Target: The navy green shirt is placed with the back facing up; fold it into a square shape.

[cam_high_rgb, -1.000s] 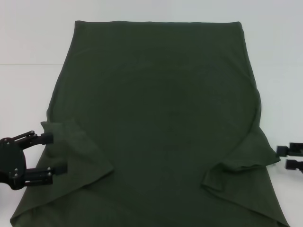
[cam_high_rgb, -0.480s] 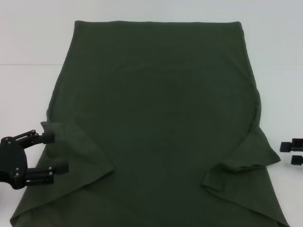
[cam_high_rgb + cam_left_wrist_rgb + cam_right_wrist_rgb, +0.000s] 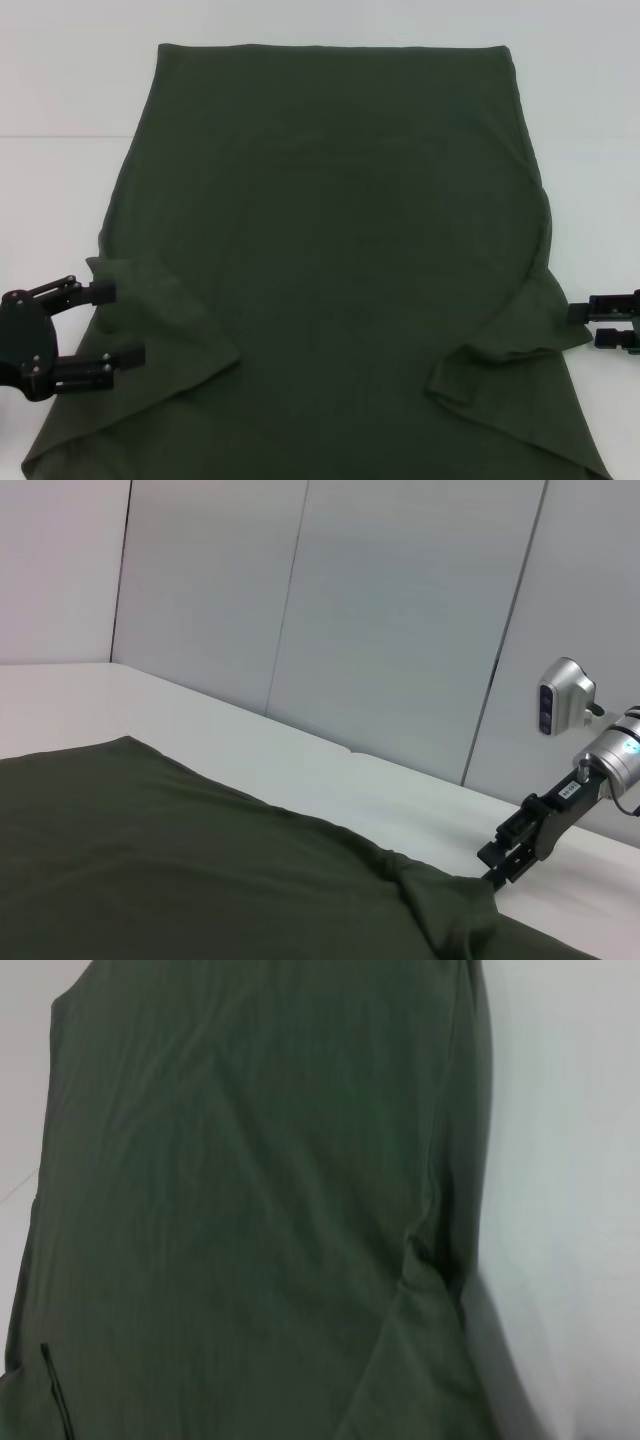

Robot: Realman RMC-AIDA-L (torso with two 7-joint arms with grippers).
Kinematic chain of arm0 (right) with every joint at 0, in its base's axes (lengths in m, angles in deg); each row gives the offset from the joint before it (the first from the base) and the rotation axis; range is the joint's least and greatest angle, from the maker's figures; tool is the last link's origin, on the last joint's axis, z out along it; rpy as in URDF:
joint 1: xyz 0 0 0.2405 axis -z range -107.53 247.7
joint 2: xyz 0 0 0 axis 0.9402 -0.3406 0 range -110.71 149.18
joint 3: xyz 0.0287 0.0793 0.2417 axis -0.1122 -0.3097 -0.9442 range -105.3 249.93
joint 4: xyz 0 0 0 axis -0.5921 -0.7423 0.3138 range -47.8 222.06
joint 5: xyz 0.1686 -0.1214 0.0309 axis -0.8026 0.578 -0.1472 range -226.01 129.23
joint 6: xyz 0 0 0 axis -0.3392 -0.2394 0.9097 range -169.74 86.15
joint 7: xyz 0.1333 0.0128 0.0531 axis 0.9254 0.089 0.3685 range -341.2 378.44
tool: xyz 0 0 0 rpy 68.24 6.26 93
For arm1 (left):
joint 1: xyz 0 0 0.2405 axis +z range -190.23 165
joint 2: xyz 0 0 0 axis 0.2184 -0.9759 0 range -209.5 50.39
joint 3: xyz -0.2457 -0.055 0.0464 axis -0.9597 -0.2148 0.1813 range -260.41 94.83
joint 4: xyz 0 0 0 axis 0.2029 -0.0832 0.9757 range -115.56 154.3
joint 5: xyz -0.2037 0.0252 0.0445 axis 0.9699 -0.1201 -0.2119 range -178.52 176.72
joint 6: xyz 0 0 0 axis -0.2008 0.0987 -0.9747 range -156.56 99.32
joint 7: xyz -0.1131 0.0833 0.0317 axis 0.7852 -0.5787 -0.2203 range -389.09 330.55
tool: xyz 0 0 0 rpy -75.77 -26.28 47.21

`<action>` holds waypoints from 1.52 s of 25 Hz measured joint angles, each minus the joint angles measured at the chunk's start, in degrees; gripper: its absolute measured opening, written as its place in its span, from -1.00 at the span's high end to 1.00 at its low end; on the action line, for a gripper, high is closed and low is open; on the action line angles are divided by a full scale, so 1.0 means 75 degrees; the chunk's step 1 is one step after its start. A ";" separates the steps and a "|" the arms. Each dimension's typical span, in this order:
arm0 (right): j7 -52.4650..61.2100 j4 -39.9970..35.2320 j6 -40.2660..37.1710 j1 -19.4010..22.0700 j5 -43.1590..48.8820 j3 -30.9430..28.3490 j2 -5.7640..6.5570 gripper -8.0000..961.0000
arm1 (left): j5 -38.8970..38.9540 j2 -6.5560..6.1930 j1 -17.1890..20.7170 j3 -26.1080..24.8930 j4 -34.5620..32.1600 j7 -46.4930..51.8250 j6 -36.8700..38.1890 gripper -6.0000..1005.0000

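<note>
Navy green shirt (image 3: 330, 260) lies flat, back up, on the white table (image 3: 60, 100); left gripper (image 3: 110, 322) and right gripper (image 3: 588, 324) flank its folded-in sleeves, jaws apart.

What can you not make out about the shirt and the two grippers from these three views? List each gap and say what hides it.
- Navy green shirt: the collar end runs off the head view's bottom edge.
- Shirt's front: lies face down, hidden by its own back.
- Right gripper: its body is cut by the head view's right edge.
- Left gripper: absent from its own wrist view.
</note>
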 joint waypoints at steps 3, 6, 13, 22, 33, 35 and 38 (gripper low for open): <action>0.0000 0.0000 0.0064 -0.0035 -0.0001 0.0018 -0.0037 -0.48 | 0.0000 0.0002 -0.0005 -0.0001 -0.0005 0.0002 0.0005 -0.89; -0.0012 0.0001 0.0141 -0.0073 0.0001 0.0146 -0.0057 -0.48 | 0.0000 0.0004 -0.0007 0.0005 -0.0010 0.0004 0.0008 -0.89; -0.0088 -0.0202 0.0334 -0.0190 0.0056 0.0459 -0.0246 -0.29 | -0.0005 -0.0003 -0.0005 0.0039 -0.0008 0.0004 0.0030 -0.89; -0.0081 -0.0382 0.0393 -0.0266 0.0102 0.0573 -0.0320 0.51 | -0.0003 -0.0027 0.0024 0.0029 -0.0001 -0.0048 0.0026 -0.89; -0.0062 -0.0722 0.0116 -0.0302 -0.0085 0.0411 -0.0311 0.89 | -0.0004 -0.0021 0.0095 -0.0008 -0.0006 -0.0031 -0.0004 -0.89; -0.0057 -0.0733 0.0009 -0.0352 -0.0219 0.0394 -0.0310 0.90 | 0.0000 -0.0011 0.0098 -0.0012 -0.0004 -0.0045 -0.0013 -0.89; -0.0048 -0.0738 -0.0084 -0.0444 -0.0407 0.0393 -0.0319 0.89 | 0.0005 -0.0008 0.0098 -0.0016 -0.0001 -0.0048 -0.0010 -0.89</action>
